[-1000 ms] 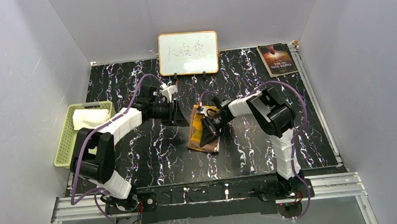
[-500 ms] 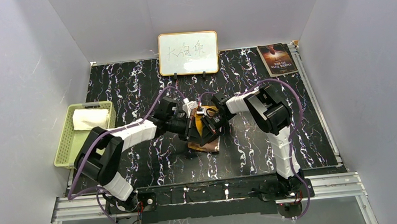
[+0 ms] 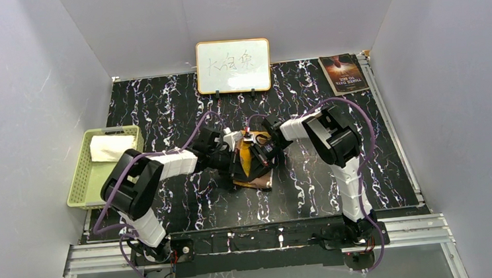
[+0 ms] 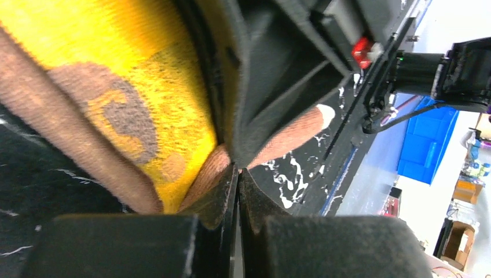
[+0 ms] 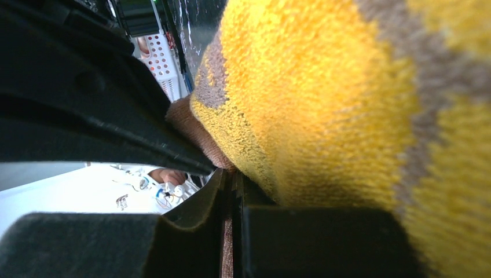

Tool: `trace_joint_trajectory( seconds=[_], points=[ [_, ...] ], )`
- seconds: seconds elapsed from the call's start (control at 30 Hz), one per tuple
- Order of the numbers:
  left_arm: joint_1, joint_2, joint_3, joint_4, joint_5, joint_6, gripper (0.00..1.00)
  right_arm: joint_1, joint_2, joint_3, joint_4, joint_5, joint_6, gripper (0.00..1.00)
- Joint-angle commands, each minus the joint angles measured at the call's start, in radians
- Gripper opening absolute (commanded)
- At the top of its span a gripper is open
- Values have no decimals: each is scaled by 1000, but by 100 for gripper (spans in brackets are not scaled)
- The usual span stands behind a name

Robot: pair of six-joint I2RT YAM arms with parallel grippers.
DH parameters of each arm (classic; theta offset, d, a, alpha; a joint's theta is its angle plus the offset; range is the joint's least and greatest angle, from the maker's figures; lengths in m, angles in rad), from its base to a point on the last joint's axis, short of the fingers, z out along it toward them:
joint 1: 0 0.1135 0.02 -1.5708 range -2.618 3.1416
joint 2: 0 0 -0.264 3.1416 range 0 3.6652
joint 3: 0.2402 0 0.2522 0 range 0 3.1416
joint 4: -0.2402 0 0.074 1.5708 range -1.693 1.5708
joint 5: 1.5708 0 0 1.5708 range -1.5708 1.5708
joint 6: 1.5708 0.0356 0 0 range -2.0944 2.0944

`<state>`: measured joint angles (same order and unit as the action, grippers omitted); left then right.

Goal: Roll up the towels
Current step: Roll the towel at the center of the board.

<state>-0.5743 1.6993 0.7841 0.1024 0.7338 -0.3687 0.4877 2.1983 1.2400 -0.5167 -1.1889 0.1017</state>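
The orange-and-dark-brown cloth [image 3: 255, 180] lies partly folded at the table's middle, and fills part of the left wrist view [image 4: 145, 87] and of the right wrist view [image 5: 324, 98]. My right gripper [image 3: 255, 159] [image 5: 231, 174] is shut on the cloth's brown edge, and a strip of it shows between the fingers. My left gripper [image 3: 236, 161] [image 4: 237, 172] is shut on the cloth's brown fold right beside the right gripper; a bit of the cloth shows between its fingers. The cream-beige towel [image 3: 108, 148] lies folded in the basket at the left.
The pale green slotted basket [image 3: 81, 182] stands at the table's left edge. A whiteboard [image 3: 233, 65] stands at the back middle. A dark-covered booklet [image 3: 343, 73] lies at the back right. Both arms cross over the table's middle.
My left arm has come down onto the cloth, and its gripper now touches it. The right gripper has stayed on the cloth, shifting slightly.
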Motion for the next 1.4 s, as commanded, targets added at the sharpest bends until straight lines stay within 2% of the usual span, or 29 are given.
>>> trace_joint_trajectory(
  seconds=[0.0, 0.17, 0.37, 0.43, 0.47, 0.57, 0.7, 0.73, 0.77, 0.83, 0.87, 0.93, 1.0, 1.03, 1.13, 1.17, 1.23, 1.3, 1.37],
  points=[
    [13, 34, -7, -14, -71, 48, 0, -37, 83, -30, 26, 269, -90, 0],
    [42, 53, -25, 6, -156, 38, 0, -38, 71, -25, 20, 279, -82, 0],
    [88, 69, -24, 30, -185, 27, 0, -38, 16, 6, 11, 331, -66, 1],
    [88, 89, -18, 27, -192, 33, 0, -37, -33, 17, 16, 376, -58, 14],
    [88, 100, -18, 28, -192, 32, 0, -38, -60, 24, 17, 410, -53, 25],
    [88, 119, -28, 50, -184, 19, 0, -36, -157, 54, 15, 514, -38, 49],
    [89, 133, -40, 76, -179, 6, 0, -35, -305, 62, 52, 621, -40, 68],
    [88, 135, -40, 78, -178, 4, 0, -35, -350, 55, 73, 662, -33, 78],
    [87, 138, -42, 81, -177, 4, 0, -32, -398, 36, 103, 707, -27, 96],
    [87, 141, -44, 85, -177, 2, 0, -7, -555, -43, 211, 847, -26, 98],
    [85, 141, -44, 85, -179, 2, 0, 7, -640, -117, 349, 901, -26, 98],
    [85, 140, -46, 83, -178, 2, 0, 8, -817, -305, 610, 948, 10, 98],
    [84, 140, -45, 84, -181, 2, 0, 8, -922, -497, 881, 987, 83, 98],
    [83, 141, -45, 85, -181, 1, 0, 6, -937, -544, 919, 976, 97, 98],
    [83, 144, -42, 74, -189, 3, 0, 26, -895, -490, 722, 796, -95, 98],
    [82, 143, -41, 71, -191, 5, 0, 60, -889, -468, 638, 796, -186, 98],
    [82, 139, -45, 68, -196, 5, 0, 190, -929, -490, 581, 970, -358, 98],
    [82, 143, -40, 63, -198, 5, 0, 326, -1003, -577, 626, 1115, -524, 98],
    [82, 148, -34, 57, -198, 7, 0, 388, -1070, -655, 643, 1117, -658, 98]
  ],
)
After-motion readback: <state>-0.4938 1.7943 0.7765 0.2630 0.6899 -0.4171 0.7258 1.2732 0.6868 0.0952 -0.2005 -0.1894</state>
